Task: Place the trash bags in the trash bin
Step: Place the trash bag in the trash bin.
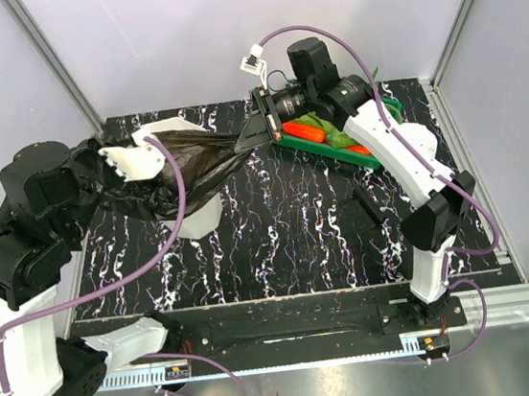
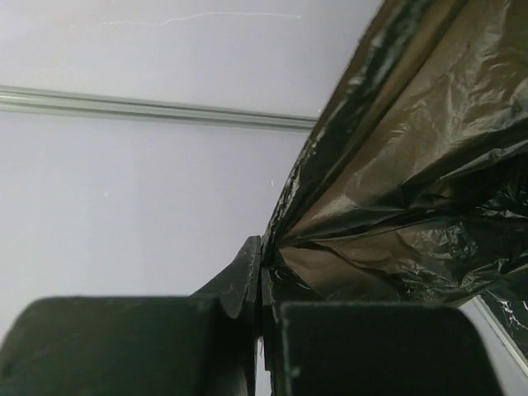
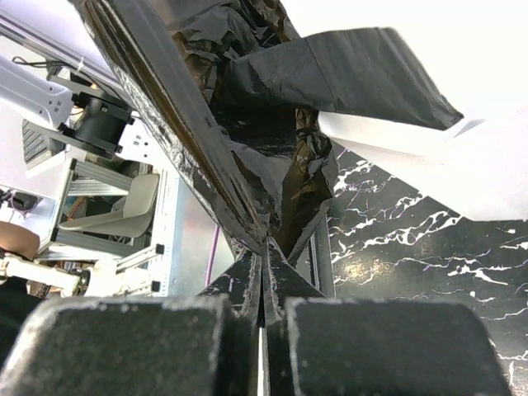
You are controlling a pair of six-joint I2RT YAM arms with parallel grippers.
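Note:
A crinkled black trash bag [image 1: 178, 165] hangs stretched between my two grippers, above the trash bin [image 1: 199, 218]. The bin is white with faceted walls and stands at the back left of the table. The bag drapes over its top, so only its far rim [image 1: 179, 126] and lower wall show. My left gripper [image 1: 110, 154] [image 2: 264, 247] is shut on the bag's left edge [image 2: 396, 165]. My right gripper [image 1: 239, 145] [image 3: 266, 247] is shut on the bag's gathered right end [image 3: 247, 124]. Whether there is another bag, I cannot see.
A green tray [image 1: 384, 111] of red and green vegetables lies at the back right, under my right arm. The black marbled table [image 1: 288, 234] is walled by white panels at the back and sides. Both arm bases stand at the near edge.

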